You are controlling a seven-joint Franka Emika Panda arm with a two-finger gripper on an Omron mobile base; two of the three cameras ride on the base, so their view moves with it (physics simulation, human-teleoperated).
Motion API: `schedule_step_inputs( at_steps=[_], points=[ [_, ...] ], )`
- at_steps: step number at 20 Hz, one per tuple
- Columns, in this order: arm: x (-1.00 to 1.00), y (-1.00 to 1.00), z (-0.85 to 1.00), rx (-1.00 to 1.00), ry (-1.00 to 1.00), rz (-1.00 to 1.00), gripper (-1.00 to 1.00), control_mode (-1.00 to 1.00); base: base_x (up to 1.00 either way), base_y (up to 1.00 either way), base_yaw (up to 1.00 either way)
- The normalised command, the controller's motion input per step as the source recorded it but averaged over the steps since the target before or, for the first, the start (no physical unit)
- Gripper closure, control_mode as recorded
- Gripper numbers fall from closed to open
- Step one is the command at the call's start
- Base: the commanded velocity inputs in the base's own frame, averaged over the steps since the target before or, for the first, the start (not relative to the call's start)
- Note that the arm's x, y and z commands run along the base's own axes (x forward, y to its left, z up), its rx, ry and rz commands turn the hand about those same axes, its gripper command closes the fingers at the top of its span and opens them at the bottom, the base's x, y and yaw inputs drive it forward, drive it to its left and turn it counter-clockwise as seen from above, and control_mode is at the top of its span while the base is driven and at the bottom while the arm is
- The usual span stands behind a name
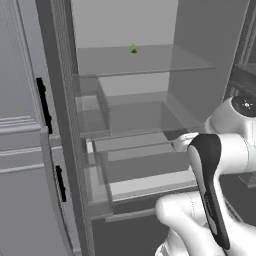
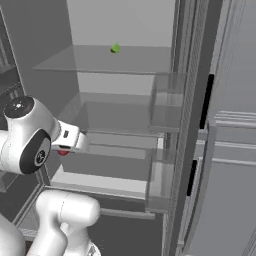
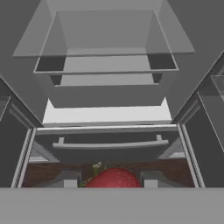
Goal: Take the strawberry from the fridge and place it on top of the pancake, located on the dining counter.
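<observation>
Open fridge [image 1: 125, 110] interior, with glass shelves and pale drawers. The gripper [image 3: 107, 183] is closed on the strawberry [image 3: 113, 178], which sits red between the two fingertips in the hand view, in front of the bottom drawer [image 3: 107, 144]; a red spot [image 2: 63, 151] marks it below the wrist. A small green cone-shaped item [image 1: 133, 48] rests on the upper shelf [image 1: 145, 62].

Red strawberry [image 3: 114, 178] with green leaves, pale grey fridge [image 1: 200, 60] interior, small green cone [image 1: 133, 48]
</observation>
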Motion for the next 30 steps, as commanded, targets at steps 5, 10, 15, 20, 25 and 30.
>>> schedule_step_inputs(
  at_steps=[5,10,15,20,25,30],
  points=[
    [0.00,0.00,0.00,0.00,0.00,0.00,1.00,1.00,-0.99,0.02,-0.45],
    [0.00,0.00,0.00,0.00,0.00,0.00,1.00,1.00,-0.93,0.12,-0.73],
    [0.00,0.00,0.00,0.00,0.00,0.00,1.00,1.00,-0.91,0.09,-0.74],
    [0.00,0.00,0.00,0.00,0.00,0.00,1.00,1.00,-0.21,0.00,-0.94],
    [0.00,0.00,0.00,0.00,0.00,0.00,1.00,1.00,-0.01,-0.02,-0.95],
    [0.00,0.00,0.00,0.00,0.00,0.00,1.00,1.00,-0.02,-0.38,-0.86]
  ],
)
